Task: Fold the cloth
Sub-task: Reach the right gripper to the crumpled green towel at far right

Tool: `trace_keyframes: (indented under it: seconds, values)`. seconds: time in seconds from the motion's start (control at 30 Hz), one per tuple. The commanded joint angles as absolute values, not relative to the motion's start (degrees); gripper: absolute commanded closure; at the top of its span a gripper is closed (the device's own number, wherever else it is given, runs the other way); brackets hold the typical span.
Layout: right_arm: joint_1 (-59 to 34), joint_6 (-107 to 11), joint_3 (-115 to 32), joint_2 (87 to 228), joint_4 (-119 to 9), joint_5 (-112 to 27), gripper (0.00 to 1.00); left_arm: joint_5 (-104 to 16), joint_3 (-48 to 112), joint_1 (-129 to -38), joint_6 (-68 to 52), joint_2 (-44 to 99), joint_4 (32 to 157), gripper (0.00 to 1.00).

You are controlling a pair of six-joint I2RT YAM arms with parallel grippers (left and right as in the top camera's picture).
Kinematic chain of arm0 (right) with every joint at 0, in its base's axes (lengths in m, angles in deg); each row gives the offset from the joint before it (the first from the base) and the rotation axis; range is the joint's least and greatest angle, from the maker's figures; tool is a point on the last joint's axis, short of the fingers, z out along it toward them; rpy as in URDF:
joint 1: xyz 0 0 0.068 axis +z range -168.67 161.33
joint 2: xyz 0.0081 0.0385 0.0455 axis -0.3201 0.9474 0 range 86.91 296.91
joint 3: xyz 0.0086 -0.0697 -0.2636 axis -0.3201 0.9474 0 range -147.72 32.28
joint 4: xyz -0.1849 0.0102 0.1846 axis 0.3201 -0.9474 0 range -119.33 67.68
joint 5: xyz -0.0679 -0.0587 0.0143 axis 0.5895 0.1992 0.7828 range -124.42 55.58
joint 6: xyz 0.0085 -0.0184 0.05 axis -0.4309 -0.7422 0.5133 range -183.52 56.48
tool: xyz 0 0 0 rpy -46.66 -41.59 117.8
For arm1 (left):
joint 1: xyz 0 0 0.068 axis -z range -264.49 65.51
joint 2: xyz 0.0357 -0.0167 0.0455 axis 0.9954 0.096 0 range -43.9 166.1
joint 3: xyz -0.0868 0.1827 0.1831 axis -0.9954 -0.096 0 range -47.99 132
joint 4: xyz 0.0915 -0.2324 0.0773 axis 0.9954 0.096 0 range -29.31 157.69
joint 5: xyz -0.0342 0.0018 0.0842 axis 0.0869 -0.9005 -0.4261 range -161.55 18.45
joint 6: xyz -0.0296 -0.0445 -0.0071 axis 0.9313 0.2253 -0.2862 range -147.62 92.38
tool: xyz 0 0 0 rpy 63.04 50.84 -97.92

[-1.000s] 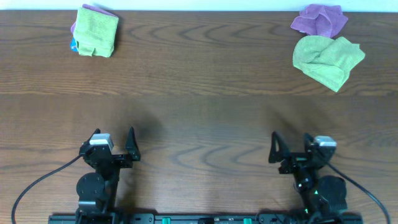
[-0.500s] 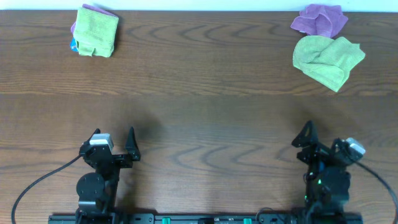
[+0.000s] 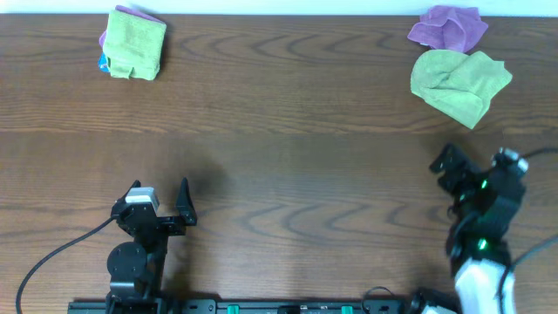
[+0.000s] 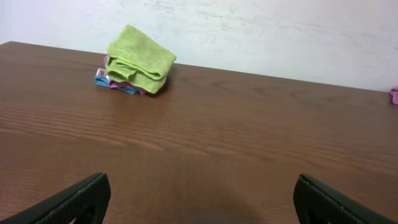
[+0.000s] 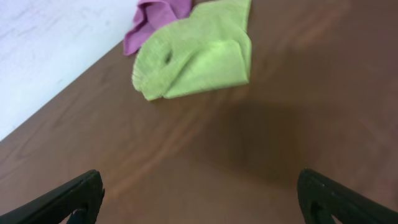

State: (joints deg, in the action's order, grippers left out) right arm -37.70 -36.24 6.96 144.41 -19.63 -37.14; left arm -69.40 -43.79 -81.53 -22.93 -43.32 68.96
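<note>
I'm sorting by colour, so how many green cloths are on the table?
2. One folded green cloth tops the stack at far left; one crumpled green cloth lies far right, beside a crumpled purple cloth. Others could hide within the stack.

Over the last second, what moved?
The right claw swung out to the right and forward, toward the crumpled green cloth. It is open and holds nothing. The left claw, the folded cloth stack at far left and the purple cloth stayed put.
</note>
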Motion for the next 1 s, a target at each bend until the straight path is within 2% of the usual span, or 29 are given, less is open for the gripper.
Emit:
trace_keyframes:
  seconds: [0.0, 0.23, 0.5, 0.63, 0.8, 0.83, 0.9, 0.93, 0.97]
  values:
    - [-38.53, -42.2, -1.52, 153.17, -19.36, -41.16, 0.01, -70.1, -45.71, -81.35, -22.45, -43.63, 69.42, 0.05]
    - [-38.53, -47.82, -21.34, 174.46, -21.33, -41.57, 0.01, -70.08, -45.71, -81.35, -22.45, -43.63, 69.42, 0.05]
    - [-38.62, -47.97, -44.88, 196.08, -31.17, -41.68, 0.01, -70.08, -45.71, -81.35, -22.45, -43.63, 69.42, 0.05]
    - [-38.59, -47.95, -50.76, 202.39, -34.84, -44.24, 0.01, -70.08, -45.71, -81.35, -22.45, -43.63, 69.42, 0.05]
    - [-38.51, -47.93, -51.4, 204.93, -37.26, -48.39, 0.02, -70.08, -45.71, -81.35, -22.45, -43.63, 69.42, 0.05]
    - [-38.53, -47.93, -51.4, 204.93, -37.68, -48.41, 0.13, -70.08, -45.71, -81.35, -22.45, -43.63, 69.42, 0.05]
    - [-38.53, -47.62, -51.4, 204.93, -38.82, -48.41, 0.23, -70.1, -45.71, -81.35, -22.45, -43.63, 69.42, 0.05]
    - [-38.51, -46.64, -51.4, 204.93, -39.06, -48.44, 0.33, -70.1, -45.71, -81.35, -22.45, -43.63, 69.42, 0.05]
    - [-38.46, -45.33, -51.38, 204.93, -39.78, -48.44, 0.29, -70.1, -45.71, -81.35, -22.45, -43.63, 69.42, 0.05]
